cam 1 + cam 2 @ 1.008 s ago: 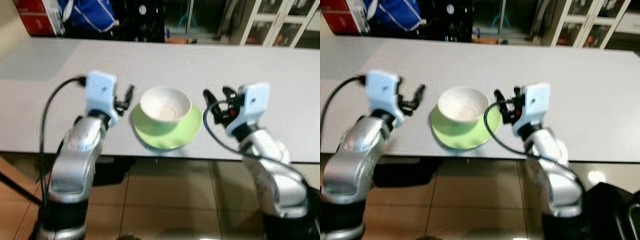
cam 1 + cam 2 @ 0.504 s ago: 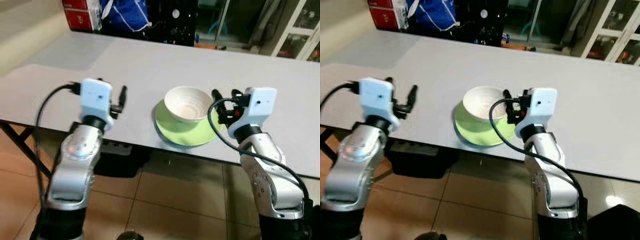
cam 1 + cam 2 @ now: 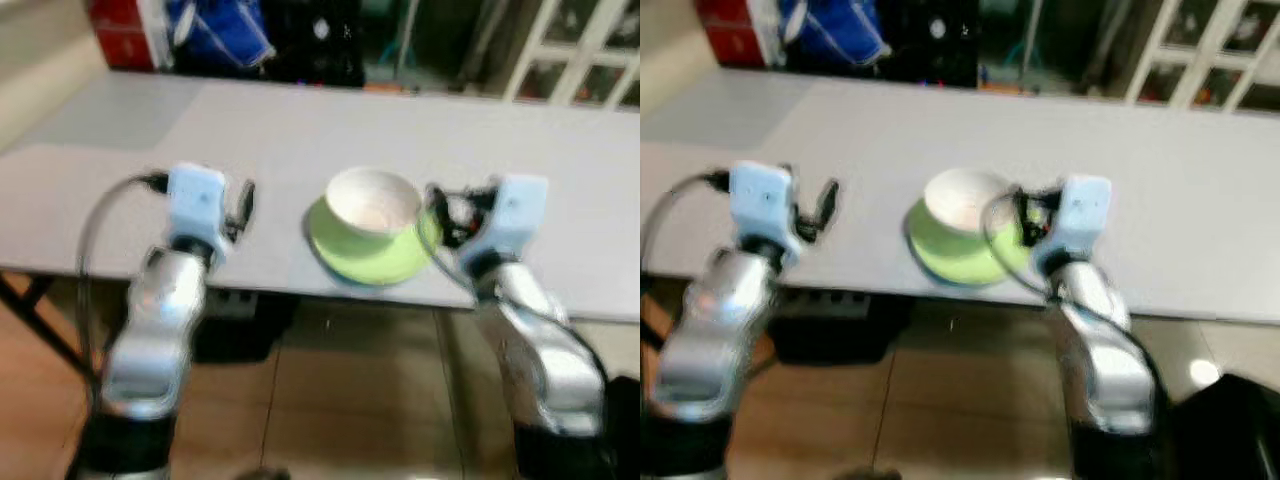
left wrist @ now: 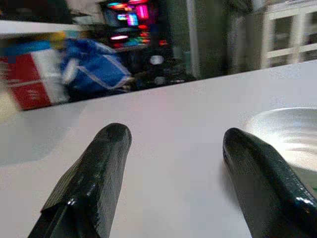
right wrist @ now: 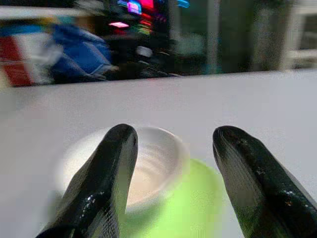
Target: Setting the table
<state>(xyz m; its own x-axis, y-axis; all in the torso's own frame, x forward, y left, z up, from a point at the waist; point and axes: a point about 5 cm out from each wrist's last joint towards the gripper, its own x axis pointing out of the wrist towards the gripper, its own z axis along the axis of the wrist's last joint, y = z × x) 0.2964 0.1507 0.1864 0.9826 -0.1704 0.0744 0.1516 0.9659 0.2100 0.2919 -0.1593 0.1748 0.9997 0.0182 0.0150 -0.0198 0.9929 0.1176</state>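
A white bowl (image 3: 371, 201) sits on a light green plate (image 3: 375, 252) near the front edge of a long grey table (image 3: 300, 120). My left gripper (image 3: 242, 205) hovers over the table a little to the left of the plate, fingers apart and empty. My right gripper (image 3: 447, 212) is at the plate's right rim, open, with nothing between its fingers. In the right wrist view the bowl (image 5: 153, 163) and plate (image 5: 193, 208) lie just beyond the fingers (image 5: 111, 178). The left wrist view has the bowl (image 4: 285, 129) past one fingertip.
Beyond the table's far edge stand a red box (image 3: 118, 38), a blue bag (image 3: 215, 35) and dark clutter. White glass-door cabinets (image 3: 575, 45) are at the back right. Tiled floor (image 3: 340, 400) lies below the front edge.
The whole view has shifted and blurred, so the camera has moved. Both grippers keep much the same places beside the plate and stay open.
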